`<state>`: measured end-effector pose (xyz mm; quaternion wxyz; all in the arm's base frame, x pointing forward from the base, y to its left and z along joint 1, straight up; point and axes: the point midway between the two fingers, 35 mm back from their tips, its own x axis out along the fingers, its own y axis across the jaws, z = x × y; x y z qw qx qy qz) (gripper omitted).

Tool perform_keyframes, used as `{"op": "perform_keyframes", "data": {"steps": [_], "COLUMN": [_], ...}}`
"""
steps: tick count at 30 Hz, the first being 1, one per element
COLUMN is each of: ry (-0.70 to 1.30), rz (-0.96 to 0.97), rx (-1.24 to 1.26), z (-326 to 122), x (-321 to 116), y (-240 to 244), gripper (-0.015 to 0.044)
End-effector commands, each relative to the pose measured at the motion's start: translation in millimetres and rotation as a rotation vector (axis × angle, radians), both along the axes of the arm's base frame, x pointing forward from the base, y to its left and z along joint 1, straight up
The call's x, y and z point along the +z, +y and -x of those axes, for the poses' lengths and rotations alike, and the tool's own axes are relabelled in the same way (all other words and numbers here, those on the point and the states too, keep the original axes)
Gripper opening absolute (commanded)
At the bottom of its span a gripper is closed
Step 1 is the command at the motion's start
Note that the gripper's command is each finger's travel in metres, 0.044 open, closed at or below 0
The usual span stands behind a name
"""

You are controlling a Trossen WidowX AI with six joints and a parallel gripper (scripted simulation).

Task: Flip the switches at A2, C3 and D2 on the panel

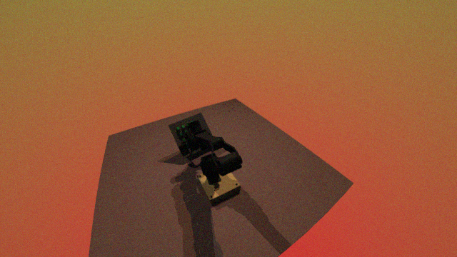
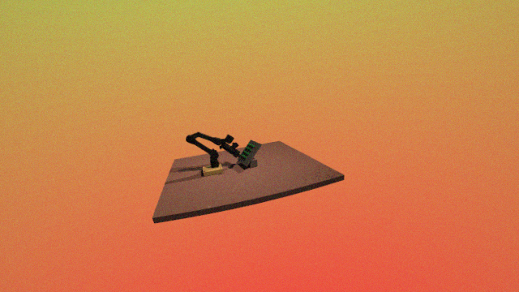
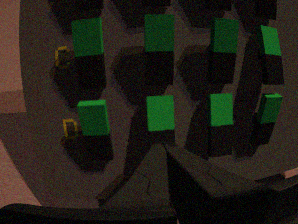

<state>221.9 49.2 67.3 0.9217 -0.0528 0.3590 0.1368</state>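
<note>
The dark switch panel (image 1: 202, 118) (image 2: 253, 154) (image 3: 37, 55) is tilted up in front of the arm. My gripper (image 2: 238, 155) (image 3: 161, 149) is shut and empty. In the wrist view its tips are at the lower end of switch D2 (image 3: 160, 113), in the bottom row; whether they touch it is unclear. D2's green half is bright, like its right neighbour's. Switch C3 (image 3: 225, 35) is one row up and one column right, with a darker green half. Which ends are raised is hard to tell. A2 is outside the wrist view and too small to make out in the top and exterior views.
Switches D1 (image 3: 94, 118), D3 (image 3: 221, 109) and C2 (image 3: 159, 33) stand close around the fingertips. Yellow row letters (image 3: 70, 128) run down the panel's left side. The arm's pale base (image 1: 226, 185) (image 2: 212, 170) stands on the brown table top (image 1: 285, 171) (image 2: 284, 174).
</note>
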Motion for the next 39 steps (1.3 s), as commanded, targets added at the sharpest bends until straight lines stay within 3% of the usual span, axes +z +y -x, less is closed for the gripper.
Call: {"op": "perform_keyframes", "data": {"steps": [1, 32, 39], "ry": [0.002, 0.001, 0.023], "rz": [-0.001, -0.001, 0.007], "rx": [-0.005, -0.005, -0.004], "z": [-0.4, -3.3, 29.2], "x": [-0.9, -3.8, 33.8], "y": [-0.3, 0.6, -10.3], "gripper": [0.0000, 0.0000, 0.0000]}}
